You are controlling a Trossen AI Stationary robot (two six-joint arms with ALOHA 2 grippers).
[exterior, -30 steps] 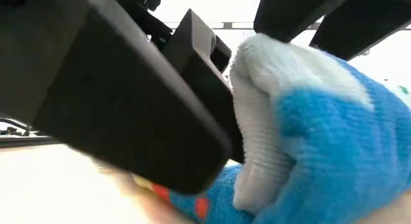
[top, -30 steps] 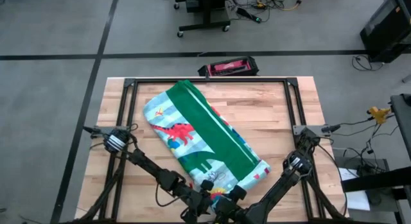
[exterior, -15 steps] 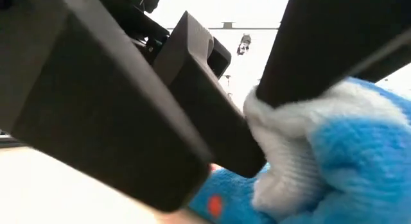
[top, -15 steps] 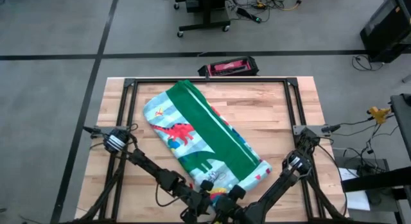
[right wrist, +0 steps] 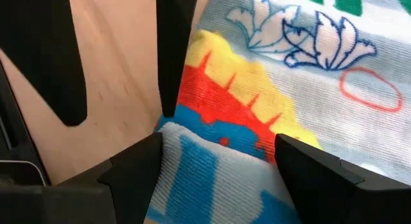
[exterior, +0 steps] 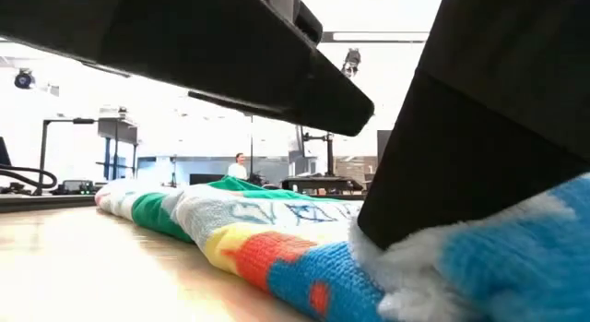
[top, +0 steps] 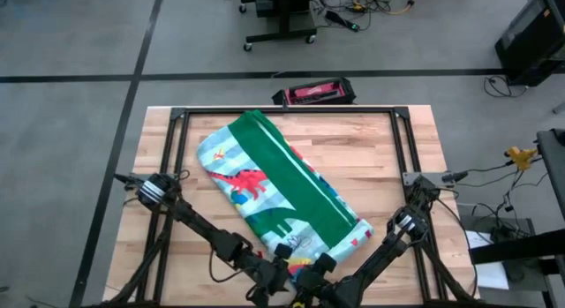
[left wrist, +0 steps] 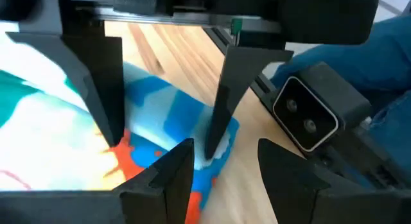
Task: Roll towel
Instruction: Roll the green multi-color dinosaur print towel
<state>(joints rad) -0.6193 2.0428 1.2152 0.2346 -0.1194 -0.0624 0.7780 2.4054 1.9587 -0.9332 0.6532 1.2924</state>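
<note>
The towel (top: 282,189), folded into a long band with a green stripe and dinosaur print, lies flat on the wooden table, running slantwise from far left to near right. Both grippers are at its near end. My right gripper (right wrist: 218,137) is open and stands astride the blue, orange and white near corner (exterior: 304,267). My left gripper (left wrist: 225,147) is open beside that corner, over the towel's edge. In the low view its finger (exterior: 277,64) hangs above the cloth, clear of it. My right gripper comes at the towel slanting down from the table's near right. Its open fingers (left wrist: 215,121) are set on the towel's near corner, one tip on the white-blue edge (exterior: 406,262), the other on the orange print (left wrist: 122,150). The towel lies on the table under them.
A grey camera box (left wrist: 305,115) sits on my right arm close to the towel's near corner. A black metal frame (top: 291,111) runs around the tabletop, and a red-black case (top: 313,92) lies at the far edge. Bare wood (top: 380,167) shows right of the towel.
My right gripper has come down onto the towel's near corner. That corner stood bunched up beside my left gripper's finger and now lies low on the table. My left gripper has risen a little, clear of the cloth.
</note>
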